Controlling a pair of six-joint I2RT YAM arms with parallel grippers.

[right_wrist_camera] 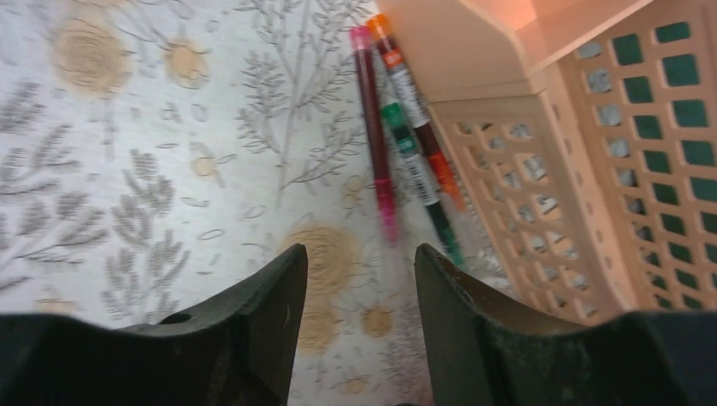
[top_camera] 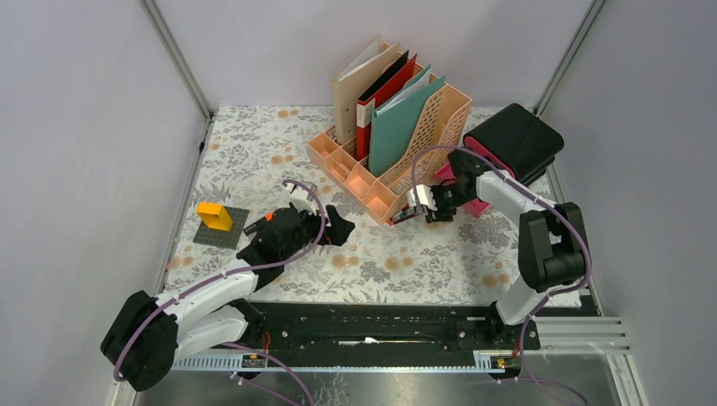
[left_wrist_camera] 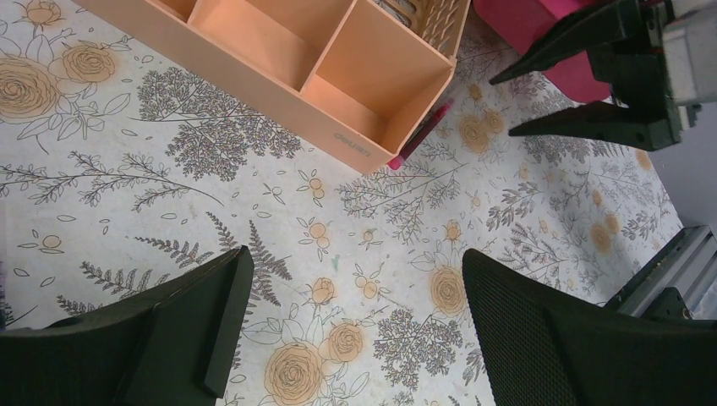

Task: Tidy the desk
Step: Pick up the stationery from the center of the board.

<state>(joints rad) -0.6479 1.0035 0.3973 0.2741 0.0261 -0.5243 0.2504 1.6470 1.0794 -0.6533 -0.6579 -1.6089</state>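
Observation:
The desk (top_camera: 254, 152) is covered by a whitish cloth with grey leaves and orange flowers. A pink pen (right_wrist_camera: 374, 135), a green pen (right_wrist_camera: 418, 178) and an orange pen (right_wrist_camera: 414, 101) lie side by side on it, against the front corner of the peach file rack (right_wrist_camera: 592, 169). My right gripper (right_wrist_camera: 359, 254) hangs open just short of the pens, with only cloth between its fingers. Mid-desk, my left gripper (left_wrist_camera: 355, 279) stands wide open over bare cloth, holding nothing. It faces the rack's low compartments (left_wrist_camera: 338, 135), the pink pen (left_wrist_camera: 420, 134) and the right gripper (left_wrist_camera: 503, 106).
The file rack (top_camera: 440, 118) holds several upright folders (top_camera: 397, 127) at the back centre. A black and pink case (top_camera: 516, 139) lies at the back right. A yellow brick (top_camera: 214, 215) stands on a grey baseplate (top_camera: 228, 235) at the left. Grey walls frame the desk.

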